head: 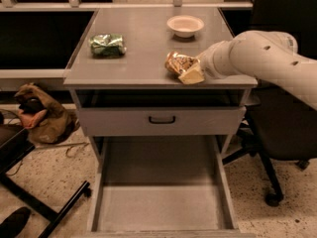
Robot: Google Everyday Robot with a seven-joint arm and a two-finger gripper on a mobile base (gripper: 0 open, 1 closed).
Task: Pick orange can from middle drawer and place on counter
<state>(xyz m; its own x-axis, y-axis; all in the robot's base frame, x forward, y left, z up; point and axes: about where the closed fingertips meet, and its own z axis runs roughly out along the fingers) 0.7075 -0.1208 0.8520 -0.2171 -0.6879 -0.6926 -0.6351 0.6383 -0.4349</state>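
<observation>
The orange can, shiny and wrinkled, is at the front right of the counter, down at its surface. My gripper comes in from the right on the white arm and is shut on the can, with one pale finger showing under its right side. The middle drawer is pulled fully out below, and its grey floor shows nothing in it.
A green shiny can lies at the counter's left and a pale bowl stands at the back right. The shallower drawer with a black handle is above the open one. A brown bag and chair legs are on the left; an office chair is on the right.
</observation>
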